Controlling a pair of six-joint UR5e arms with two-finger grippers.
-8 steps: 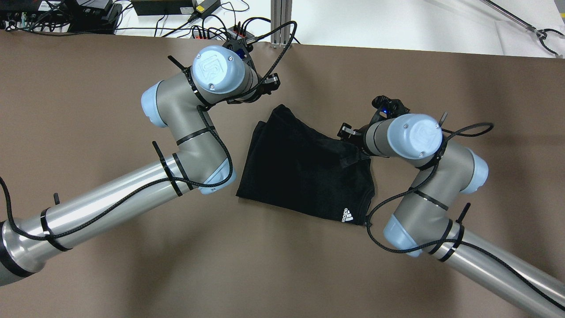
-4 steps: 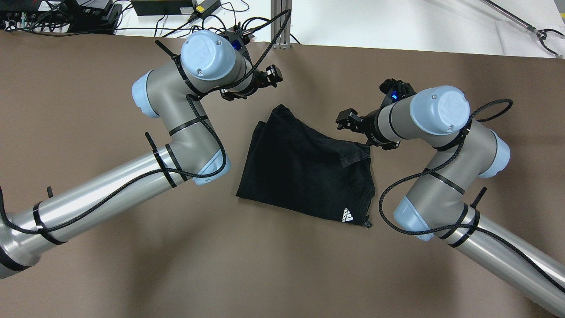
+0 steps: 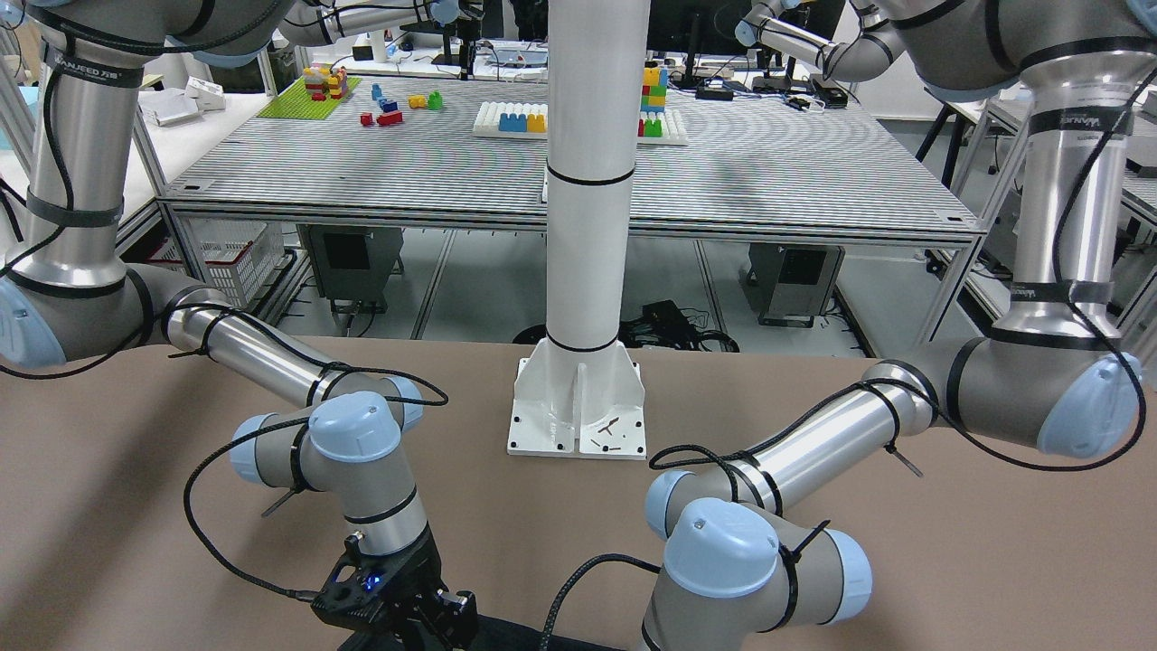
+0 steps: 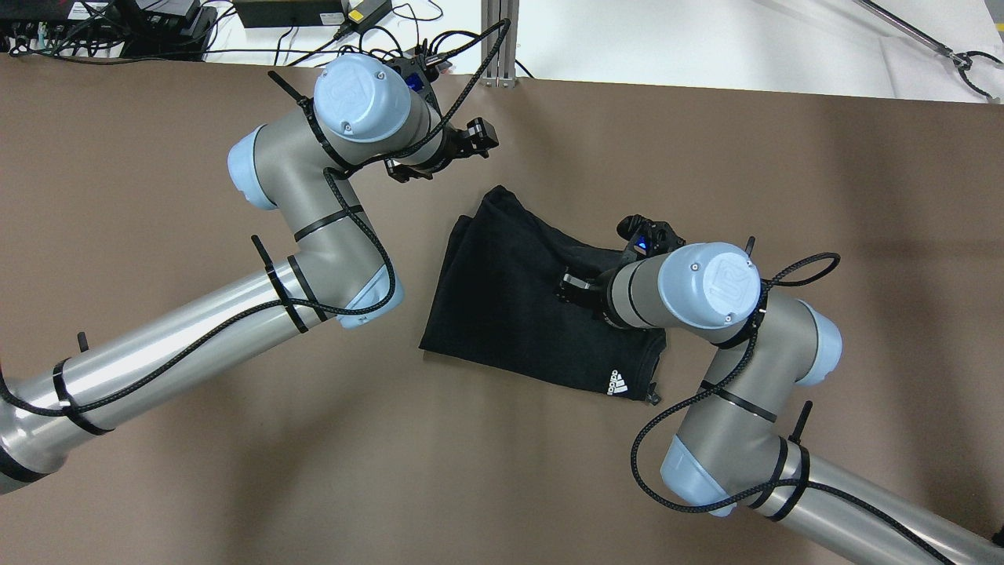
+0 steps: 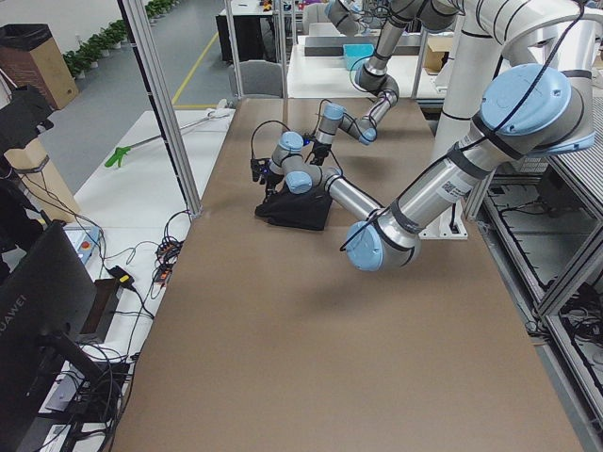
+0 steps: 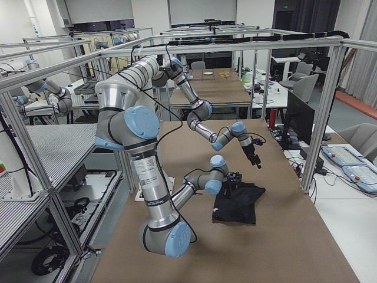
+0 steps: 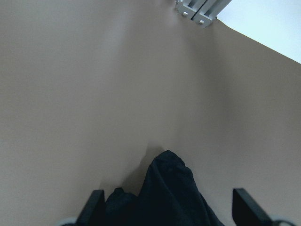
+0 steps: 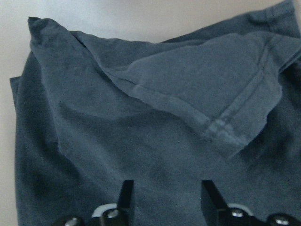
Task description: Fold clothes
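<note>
A black folded garment [image 4: 525, 290] with a white Adidas logo [image 4: 616, 383] lies on the brown table [image 4: 157, 471]. A sleeve flap is folded over its far right corner [image 8: 211, 94]. My right gripper [image 4: 571, 289] hovers over the garment's right half. In the right wrist view it [image 8: 167, 188] is open with only cloth below it. My left gripper [image 4: 478, 141] is beyond the garment's far tip, apart from it. In the left wrist view it [image 7: 168, 197] is wide open and empty, with the garment's tip [image 7: 167, 174] below. The garment also shows in the side views [image 5: 297, 209] [image 6: 238, 203].
Cables and a power strip [image 4: 376, 55] lie along the far table edge beside an aluminium post [image 4: 498, 39]. The white base pillar [image 3: 583, 226] stands at my side of the table. A grabber tool [image 4: 965, 63] lies at the far right.
My right gripper left the garment's far right corner, swung out, then came in over the garment's right half. My left gripper barely moved.
</note>
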